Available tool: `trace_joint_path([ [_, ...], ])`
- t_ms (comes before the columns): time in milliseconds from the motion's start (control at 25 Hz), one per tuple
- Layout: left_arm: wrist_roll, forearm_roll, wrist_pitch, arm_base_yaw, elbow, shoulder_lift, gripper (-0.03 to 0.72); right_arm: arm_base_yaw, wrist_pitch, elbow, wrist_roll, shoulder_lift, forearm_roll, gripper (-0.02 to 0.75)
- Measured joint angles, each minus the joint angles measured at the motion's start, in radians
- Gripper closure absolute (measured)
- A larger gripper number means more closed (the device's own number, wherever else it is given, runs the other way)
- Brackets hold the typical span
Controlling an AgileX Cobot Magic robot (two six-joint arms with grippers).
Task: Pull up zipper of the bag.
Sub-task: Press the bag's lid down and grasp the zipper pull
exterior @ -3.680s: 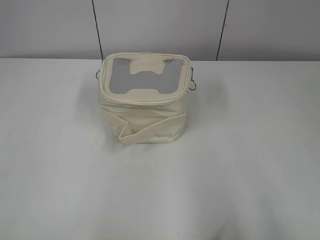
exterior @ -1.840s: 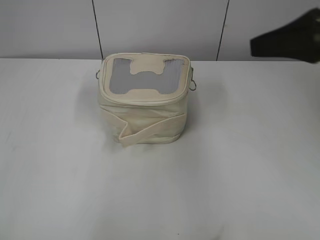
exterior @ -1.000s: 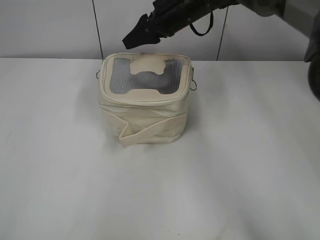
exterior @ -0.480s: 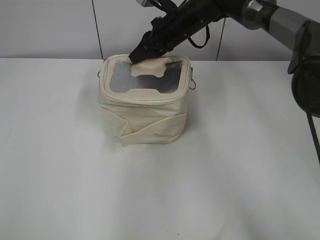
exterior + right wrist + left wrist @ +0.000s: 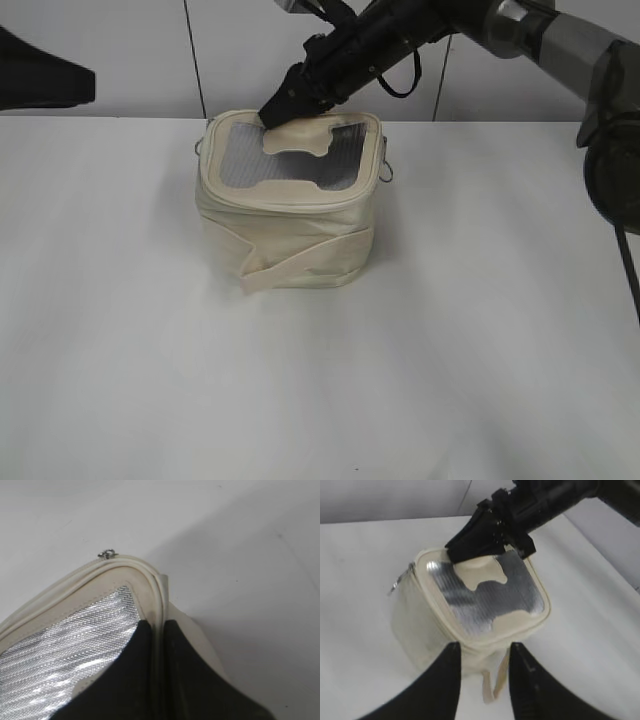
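We see a wide white table (image 5: pixel 480 330) with a smooth matte top, backed by a pale grey panelled wall (image 5: pixel 110 50) crossed by thin dark vertical seams. Nothing else stands on the table near the bag.

The bag (image 5: pixel 290 205) sits upright in the far middle of the table. It is a boxy, soft-sided pouch of cream fabric with rounded corners; a flat cream strap (image 5: pixel 300 262) wraps slackly across its front face. Its lid (image 5: pixel 485 597) carries a silvery, finely ribbed panel under cream trim, and a thick rolled cream rim runs round the lid edge. Small metal rings hang at each side, one on the bag's right edge (image 5: pixel 385 172).

The right arm (image 5: pixel 540 35), dark with a metallic grey link, slants down from the upper right and crosses over the back of the bag, hiding the rear edge of the lid. The right gripper (image 5: pixel 160 645) is closed on the bag's rim at the far corner, one black finger on each side of the rolled edge. A small metal ring (image 5: pixel 107 554) shows along that rim beyond the fingers.

The left gripper (image 5: pixel 482 667) hovers off to the left of the bag, its two black fingers apart and touching nothing.
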Motion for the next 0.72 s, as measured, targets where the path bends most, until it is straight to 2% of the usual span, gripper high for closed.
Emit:
trace_joint_path([
  [120,0.240,-0.073,0.067,0.053,-0.139,0.239,0.377,0.000,0.004,0.000,0.010,0.000,0.000,0.688],
  [240,0.475,-0.072,0.034,0.051,-0.221,0.425,0.314,0.000,0.008,0.000,0.018,0.000,0.000,0.688],
  [320,0.636,-0.078,-0.018,0.032,-0.243,0.518,0.299,0.000,0.008,0.000,0.022,0.000,0.000,0.688],
  [480,0.886,-0.127,-0.164,-0.030,-0.247,0.627,0.291,0.000,0.009,0.000,0.022,0.000,0.000,0.688],
  [720,1.160,-0.357,-0.249,-0.107,-0.247,0.707,0.291,0.000,0.009,0.000,0.023,0.000,0.002,0.691],
])
